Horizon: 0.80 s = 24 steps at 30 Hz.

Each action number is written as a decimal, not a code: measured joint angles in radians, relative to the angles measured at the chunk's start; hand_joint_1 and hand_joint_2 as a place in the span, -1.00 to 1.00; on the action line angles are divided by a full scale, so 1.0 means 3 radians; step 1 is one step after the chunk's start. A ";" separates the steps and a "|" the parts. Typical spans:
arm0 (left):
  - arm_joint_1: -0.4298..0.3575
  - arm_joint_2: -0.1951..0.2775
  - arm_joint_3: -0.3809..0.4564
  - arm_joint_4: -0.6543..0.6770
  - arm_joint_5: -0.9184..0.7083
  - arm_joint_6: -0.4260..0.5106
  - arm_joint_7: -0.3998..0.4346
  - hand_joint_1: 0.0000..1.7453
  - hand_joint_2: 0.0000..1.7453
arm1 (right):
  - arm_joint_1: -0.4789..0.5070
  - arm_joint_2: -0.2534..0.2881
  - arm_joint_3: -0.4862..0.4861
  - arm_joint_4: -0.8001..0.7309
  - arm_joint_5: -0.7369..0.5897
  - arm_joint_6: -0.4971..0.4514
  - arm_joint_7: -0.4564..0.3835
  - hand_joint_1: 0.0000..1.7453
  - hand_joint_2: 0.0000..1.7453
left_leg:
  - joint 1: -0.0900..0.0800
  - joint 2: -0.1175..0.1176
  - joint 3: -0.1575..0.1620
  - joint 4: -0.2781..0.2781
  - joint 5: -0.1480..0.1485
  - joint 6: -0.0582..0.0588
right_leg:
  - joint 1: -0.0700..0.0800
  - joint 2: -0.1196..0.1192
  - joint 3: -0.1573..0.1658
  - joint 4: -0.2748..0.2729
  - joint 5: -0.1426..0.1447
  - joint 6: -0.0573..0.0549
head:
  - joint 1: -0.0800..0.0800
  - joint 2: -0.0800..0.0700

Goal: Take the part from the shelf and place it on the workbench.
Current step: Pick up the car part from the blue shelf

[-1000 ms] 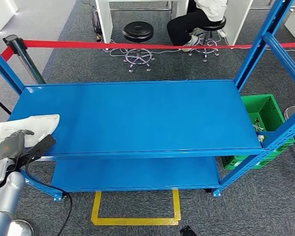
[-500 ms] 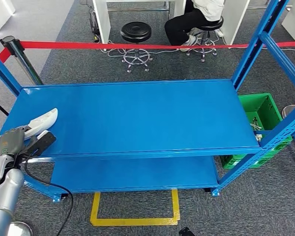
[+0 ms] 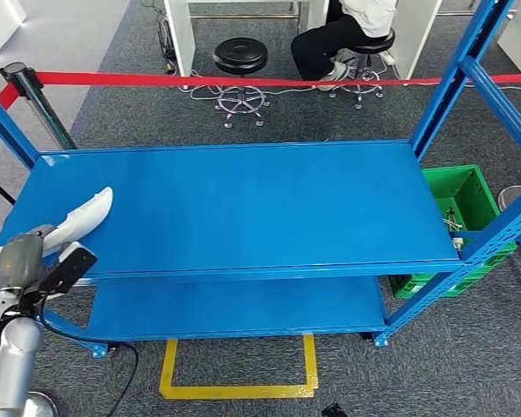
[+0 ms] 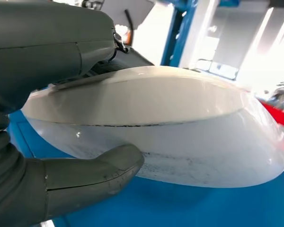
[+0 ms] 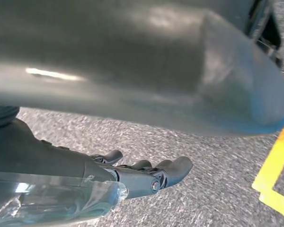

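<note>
The left robot hand (image 4: 44, 156) holds the white part (image 3: 81, 220) at the shelf's (image 3: 258, 208) near left corner, tilted; carrying and placing it remain. The right robot hand (image 5: 147, 175) hangs, fingers apart.

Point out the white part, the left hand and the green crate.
white part (image 3: 81, 217), head view, middle of its curved shell.
left hand (image 4: 94, 172), left wrist view, thumb against the shell.
green crate (image 3: 441, 184), head view, near rim.
</note>
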 joint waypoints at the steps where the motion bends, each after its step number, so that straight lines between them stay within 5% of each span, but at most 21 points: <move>1: 0.0102 -0.0015 -0.0020 -0.0152 0.0022 -0.0010 -0.0012 1.00 1.00 | 0.0007 0.0004 -0.0030 0.0000 -0.0028 -0.0006 -0.0037 -1.00 -1.00 | -0.0003 0.0000 -0.0001 0.0003 -0.0005 0.0008 | -0.0003 0.0001 0.0002 -0.0003 -0.0001 0.0006 | -0.0001 0.0000; 8: 0.0600 -0.0051 -0.0063 -0.0873 0.0020 0.0158 -0.0096 1.00 1.00 | 0.0029 0.0090 -0.0172 0.0000 -0.0139 -0.0135 -0.0214 -1.00 -1.00 | 0.0014 0.0019 0.0011 -0.0023 0.0020 0.0050 | 0.0000 -0.0013 -0.0023 0.0045 -0.0053 0.0043 | 0.0008 0.0000; 12: 0.1031 -0.0061 -0.0015 -0.1459 -0.0058 0.0439 -0.0218 1.00 1.00 | 0.0023 0.0211 -0.0286 0.0000 -0.0189 -0.0269 -0.0416 -1.00 -1.00 | 0.0043 0.0040 0.0024 -0.0054 0.0055 0.0079 | -0.0020 -0.0063 -0.0336 0.0817 -0.0457 0.0100 | 0.0027 0.0000; 14: 0.1168 -0.0070 0.0039 -0.1599 -0.0090 0.0534 -0.0271 1.00 1.00 | 0.0011 0.0229 -0.0302 -0.0001 -0.0169 -0.0252 -0.0502 -1.00 -1.00 | 0.0050 0.0041 0.0025 -0.0047 0.0049 0.0068 | -0.0038 -0.0069 -0.0379 0.0981 -0.0470 0.0118 | 0.0026 0.0000; 17: 0.1332 -0.0086 0.0164 -0.1756 -0.0070 0.0642 -0.0395 1.00 1.00 | -0.0048 0.0234 -0.0314 -0.0011 -0.0142 -0.0182 -0.0554 -1.00 -1.00 | 0.0069 0.0038 0.0024 -0.0010 0.0021 0.0019 | -0.0060 -0.0075 -0.0017 0.0386 -0.0212 0.0141 | 0.0029 0.0000; 19: 0.1400 -0.0094 0.0232 -0.1830 -0.0054 0.0660 -0.0456 1.00 1.00 | -0.0095 0.0236 -0.0322 -0.0021 -0.0143 -0.0159 -0.0554 -1.00 -1.00 | 0.0068 0.0032 0.0001 0.0029 0.0007 -0.0027 | -0.0056 -0.0068 0.0139 0.0123 -0.0183 0.0114 | 0.0034 0.0000; 22: 0.1436 -0.0110 0.0290 -0.1903 -0.0089 0.0677 -0.0505 1.00 1.00 | -0.0138 0.0237 -0.0359 -0.0031 -0.0212 -0.0182 -0.0622 -1.00 -1.00 | 0.0073 0.0028 -0.0029 0.0063 0.0007 -0.0084 | -0.0048 -0.0058 0.0114 0.0110 -0.0198 0.0035 | 0.0030 0.0000; 24: 0.1432 -0.0125 0.0297 -0.1934 -0.0143 0.0675 -0.0515 1.00 1.00 | -0.0148 0.0238 -0.0399 -0.0039 -0.0273 -0.0189 -0.0723 -1.00 -1.00 | 0.0080 0.0030 -0.0094 0.0189 -0.0113 -0.0118 | -0.0054 -0.0060 0.0085 0.0103 -0.0173 -0.0015 | 0.0024 0.0000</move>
